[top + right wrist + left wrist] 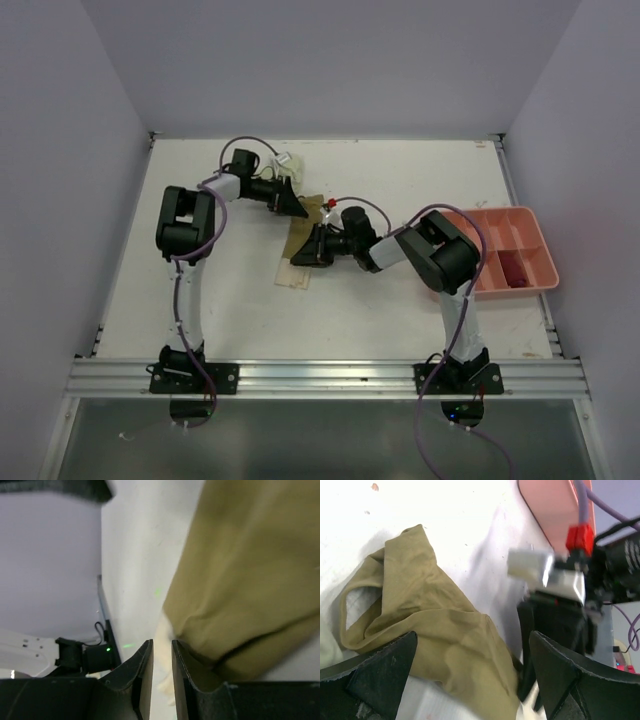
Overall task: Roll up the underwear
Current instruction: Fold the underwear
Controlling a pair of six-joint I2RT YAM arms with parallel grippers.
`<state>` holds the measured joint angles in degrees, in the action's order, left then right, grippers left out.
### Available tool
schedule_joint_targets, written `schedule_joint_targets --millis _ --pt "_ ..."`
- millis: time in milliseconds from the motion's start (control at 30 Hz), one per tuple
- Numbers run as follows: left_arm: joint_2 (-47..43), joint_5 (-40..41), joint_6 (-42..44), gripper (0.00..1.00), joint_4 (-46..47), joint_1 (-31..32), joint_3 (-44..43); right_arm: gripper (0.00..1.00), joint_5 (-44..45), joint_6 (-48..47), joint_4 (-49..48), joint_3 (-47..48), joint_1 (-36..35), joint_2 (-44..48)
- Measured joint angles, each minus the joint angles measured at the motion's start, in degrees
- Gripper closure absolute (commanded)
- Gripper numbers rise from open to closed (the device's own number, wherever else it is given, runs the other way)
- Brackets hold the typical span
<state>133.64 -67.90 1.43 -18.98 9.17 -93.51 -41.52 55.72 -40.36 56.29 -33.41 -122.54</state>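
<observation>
An olive-tan underwear (304, 226) lies crumpled mid-table, partly on a cream underwear (291, 274). My left gripper (287, 198) hovers at the olive piece's far edge, its jaws wide open. The left wrist view shows the olive cloth (435, 615) spread below and between the fingertips (387, 667). My right gripper (307, 250) is low at the garments' near-right side. In the right wrist view its jaws stand a narrow gap apart, holding nothing, with cream cloth (162, 647) beyond the gap and olive cloth (250, 570) beside them. A dark red underwear (518, 270) lies in the tray.
The salmon-pink tray (530, 222) with compartments sits at the table's right edge. The two grippers are close together over the garments, and the right arm's wrist (560, 587) fills the right side of the left wrist view. White walls enclose the table.
</observation>
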Motion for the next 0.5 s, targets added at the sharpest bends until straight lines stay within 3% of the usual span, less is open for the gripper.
schedule_joint_targets --millis 133,267,367,500 --pt "0.5 0.0 2.2 0.00 -1.7 1.0 -2.0 0.73 -0.9 4.3 -1.4 0.9 -3.0 0.2" --pt "-1.1 1.1 1.6 0.00 -1.2 1.0 -0.8 0.73 -1.5 5.3 -0.4 0.4 0.2 3.7" --pt "-5.3 1.7 0.2 0.00 -0.9 0.2 2.2 0.71 -1.8 4.7 1.0 0.5 4.5 8.6" --pt "-15.9 4.3 5.2 0.00 -1.8 -1.7 5.1 0.67 -2.0 -1.8 8.3 6.3 7.4 11.6"
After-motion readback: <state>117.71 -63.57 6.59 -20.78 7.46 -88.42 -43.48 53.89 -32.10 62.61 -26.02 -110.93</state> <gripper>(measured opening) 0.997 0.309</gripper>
